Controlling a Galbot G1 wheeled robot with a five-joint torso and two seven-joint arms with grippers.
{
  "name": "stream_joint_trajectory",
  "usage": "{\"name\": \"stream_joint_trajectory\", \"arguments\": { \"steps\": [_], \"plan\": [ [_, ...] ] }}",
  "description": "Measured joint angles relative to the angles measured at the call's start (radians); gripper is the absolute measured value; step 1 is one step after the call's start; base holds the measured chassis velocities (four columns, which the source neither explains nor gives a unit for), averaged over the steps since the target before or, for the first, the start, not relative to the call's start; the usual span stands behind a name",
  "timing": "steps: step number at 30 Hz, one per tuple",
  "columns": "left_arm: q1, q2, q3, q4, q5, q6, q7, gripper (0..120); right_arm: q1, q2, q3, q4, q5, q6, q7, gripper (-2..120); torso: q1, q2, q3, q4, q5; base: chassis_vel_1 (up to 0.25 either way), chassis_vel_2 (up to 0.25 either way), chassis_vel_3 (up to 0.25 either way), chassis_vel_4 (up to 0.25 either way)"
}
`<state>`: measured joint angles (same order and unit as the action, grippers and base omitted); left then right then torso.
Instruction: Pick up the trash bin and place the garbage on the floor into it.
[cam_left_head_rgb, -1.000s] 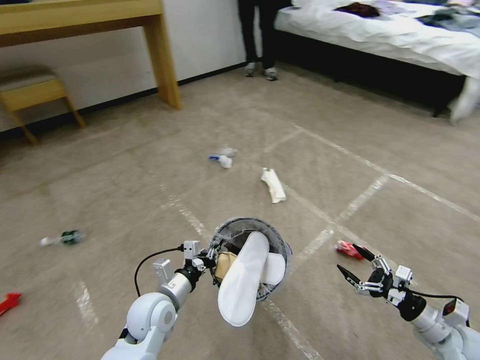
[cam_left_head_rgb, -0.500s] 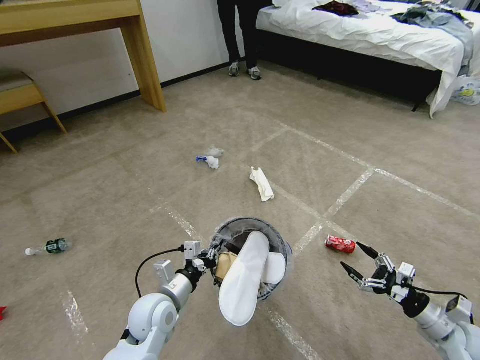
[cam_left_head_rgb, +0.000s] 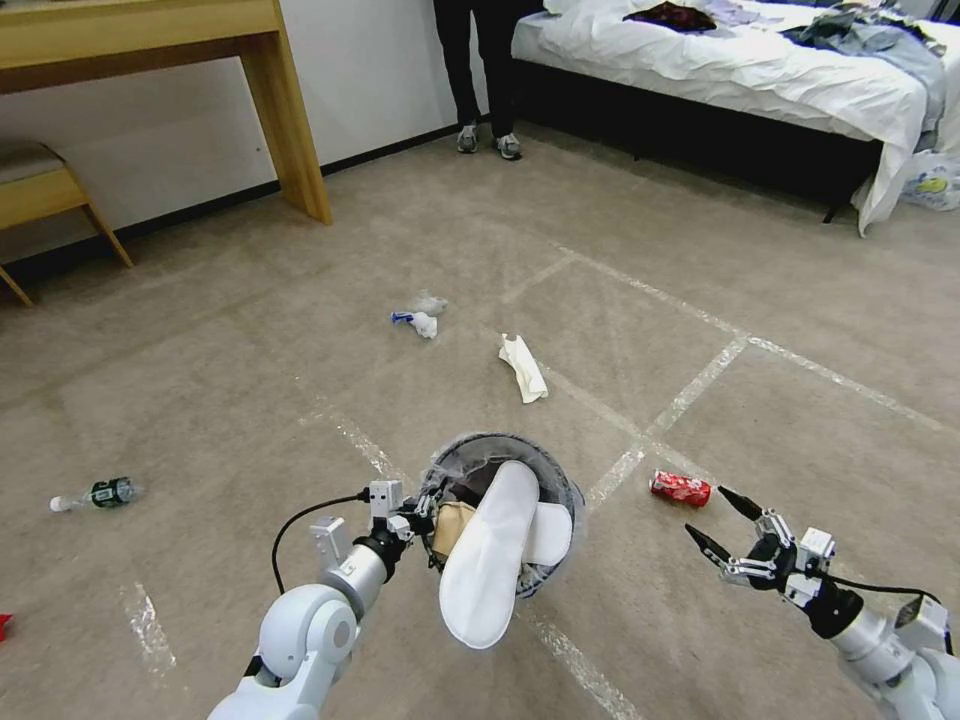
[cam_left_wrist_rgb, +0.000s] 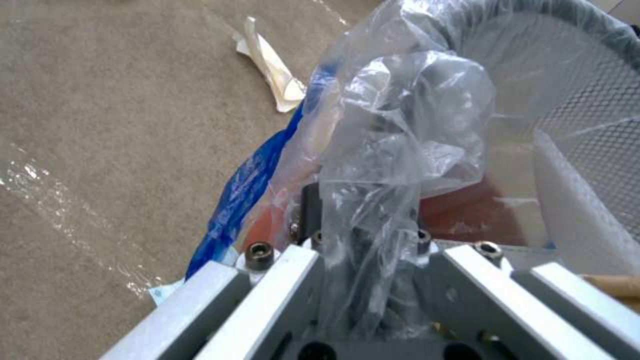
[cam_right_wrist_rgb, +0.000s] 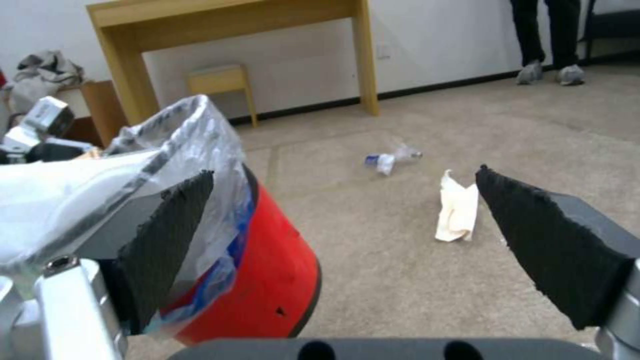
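My left end effector (cam_left_head_rgb: 425, 507) pinches the trash bin (cam_left_head_rgb: 560, 478) rim at lower centre; my right end effector (cam_left_head_rgb: 722, 521), spread, hovers near the red can (cam_left_head_rgb: 680, 489) on the floor (cam_left_head_rgb: 250, 380). The overhanging slipper (cam_left_head_rgb: 484, 572) could tip out.

The small round plastic-lined trash bin (cam_left_head_rgb: 503, 520) holds a flat white slipper (cam_left_head_rgb: 487, 570); right of it a crushed red can (cam_left_head_rgb: 680, 489) lies on the beige carpeted floor (cam_left_head_rgb: 300, 330), a crumpled white paper wrapper (cam_left_head_rgb: 524, 369) beyond.

trash bin (cam_right_wrist_rgb: 267, 280): glossy red base, crinkly clear plastic liner | floor (cam_left_head_rgb: 250, 380): matt short carpet
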<state>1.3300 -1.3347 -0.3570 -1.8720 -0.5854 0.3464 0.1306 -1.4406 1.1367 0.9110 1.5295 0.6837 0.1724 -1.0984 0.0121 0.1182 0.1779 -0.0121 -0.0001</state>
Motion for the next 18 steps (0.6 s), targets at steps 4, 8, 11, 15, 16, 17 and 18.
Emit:
{"name": "stream_joint_trajectory", "arguments": {
  "steps": [4, 8, 11, 15, 16, 17, 18],
  "plan": [
    [0.000, 0.000, -0.001, -0.002, 0.001, -0.003, 0.000, 1, 0.006, 0.000, -0.001, -0.008, 0.000, 0.000, 0.006, 100, 0.000, 0.000, 0.000, 0.0000, 0.0000, 0.000, 0.000, 0.000, 0.000],
    [-0.001, -0.001, -0.001, -0.002, 0.001, -0.005, -0.002, 1, 0.004, 0.000, 0.000, -0.011, 0.001, 0.001, 0.006, 100, 0.000, 0.000, 0.000, 0.0000, 0.0001, 0.000, 0.000, 0.000, 0.000],
    [-0.004, -0.003, 0.001, 0.001, 0.000, -0.006, -0.005, 1, 0.002, 0.001, 0.001, -0.016, 0.001, 0.005, 0.005, 100, 0.000, 0.000, 0.000, -0.0001, 0.0001, 0.000, 0.000, 0.000, 0.000],
    [-0.007, -0.006, 0.003, 0.004, 0.011, 0.000, -0.001, 1, 0.000, 0.003, 0.002, -0.017, 0.001, 0.008, 0.001, 100, 0.000, 0.000, 0.000, -0.0001, 0.0001, 0.000, 0.000, 0.000, 0.000],
    [-0.007, -0.005, 0.004, 0.004, 0.022, 0.001, 0.004, 1, 0.000, 0.003, 0.002, -0.018, 0.001, 0.009, 0.000, 100, 0.000, 0.000, 0.000, -0.0001, 0.0000, 0.000, 0.000, 0.000, 0.000],
    [-0.007, -0.005, 0.004, 0.004, 0.022, 0.001, 0.004, 1, 0.000, 0.003, 0.002, -0.018, 0.001, 0.009, 0.000, 100, 0.000, 0.000, 0.000, -0.0001, 0.0000, 0.000, 0.000, 0.000, 0.000],
    [-0.006, -0.005, 0.004, 0.004, 0.033, 0.004, 0.005, 1, 0.001, 0.003, 0.002, -0.018, 0.001, 0.009, 0.000, 100, 0.000, 0.000, 0.000, 0.0000, 0.0001, 0.000, 0.000, 0.000, 0.000]
  ]
}}
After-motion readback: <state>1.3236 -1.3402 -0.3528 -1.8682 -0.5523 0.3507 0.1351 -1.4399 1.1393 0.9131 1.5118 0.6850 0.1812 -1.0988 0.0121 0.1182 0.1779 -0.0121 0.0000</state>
